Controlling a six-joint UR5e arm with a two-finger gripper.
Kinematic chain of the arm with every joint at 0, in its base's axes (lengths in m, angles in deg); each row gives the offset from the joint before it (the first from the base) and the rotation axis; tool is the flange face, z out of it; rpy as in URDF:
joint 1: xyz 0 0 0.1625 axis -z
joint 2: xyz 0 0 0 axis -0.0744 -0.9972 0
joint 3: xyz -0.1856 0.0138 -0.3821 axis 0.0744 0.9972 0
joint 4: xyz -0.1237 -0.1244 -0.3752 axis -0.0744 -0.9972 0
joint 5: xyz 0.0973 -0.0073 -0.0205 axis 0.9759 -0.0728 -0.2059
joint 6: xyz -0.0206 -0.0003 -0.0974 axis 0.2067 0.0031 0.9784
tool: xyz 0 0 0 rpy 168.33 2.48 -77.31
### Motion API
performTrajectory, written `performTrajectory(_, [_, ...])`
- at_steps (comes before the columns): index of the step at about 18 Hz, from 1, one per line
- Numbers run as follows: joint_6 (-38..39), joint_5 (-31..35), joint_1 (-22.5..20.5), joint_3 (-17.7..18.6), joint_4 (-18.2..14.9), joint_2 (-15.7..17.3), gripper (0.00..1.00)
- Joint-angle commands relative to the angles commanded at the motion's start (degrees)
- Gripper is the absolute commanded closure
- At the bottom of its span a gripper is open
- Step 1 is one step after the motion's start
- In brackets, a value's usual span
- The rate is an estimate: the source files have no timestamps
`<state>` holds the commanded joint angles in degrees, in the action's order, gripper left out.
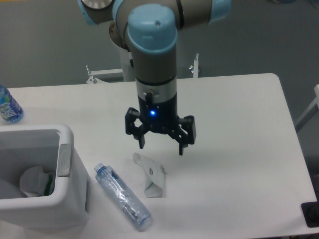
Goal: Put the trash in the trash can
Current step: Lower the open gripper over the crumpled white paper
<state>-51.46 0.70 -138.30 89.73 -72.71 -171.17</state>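
A crumpled white carton scrap (152, 176) lies on the table in front of centre. To its left a clear crushed plastic bottle (122, 196) with a blue cap lies slanted toward the front edge. The white trash can (65, 174) stands at the front left, with some white crumpled stuff inside it. My gripper (161, 147) hangs open high above and behind the carton scrap, its two fingers apart with nothing between them.
An upright bottle with a blue label (8, 106) stands at the far left edge. A white table (239, 149) carries everything; a dark object (311, 215) sits at the front right corner. Metal brackets (194, 67) show behind the table's back edge.
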Motion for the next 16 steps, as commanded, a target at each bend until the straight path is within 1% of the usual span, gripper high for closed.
performTrajectory(2, [0.0, 0.1, 0.0, 0.9, 0.4, -1.1, 0.0])
performTrajectory(4, [0.1, 0.1, 0.2, 1.4, 1.6, -2.2, 0.0])
performTrajectory(7, [0.0, 0.0, 0.3, 4.5, 2.6, -3.3, 0.0])
performTrajectory(9, [0.5, 0.0, 0.4, 6.9, 3.9, -3.5, 0.0])
performTrajectory(11, [2.5, -0.2, 1.1, 10.4, 7.0, -3.9, 0.0])
performTrajectory(12, [2.9, -0.3, 1.4, 11.9, 9.2, -4.5, 0.0])
performTrajectory(13, [3.4, -0.4, 1.9, 12.9, 10.7, -5.2, 0.0])
performTrajectory(14, [4.5, -0.6, 2.5, 13.2, 11.5, -6.0, 0.0])
performTrajectory(16, [7.7, -1.1, 3.3, 12.6, 11.8, -7.8, 0.0])
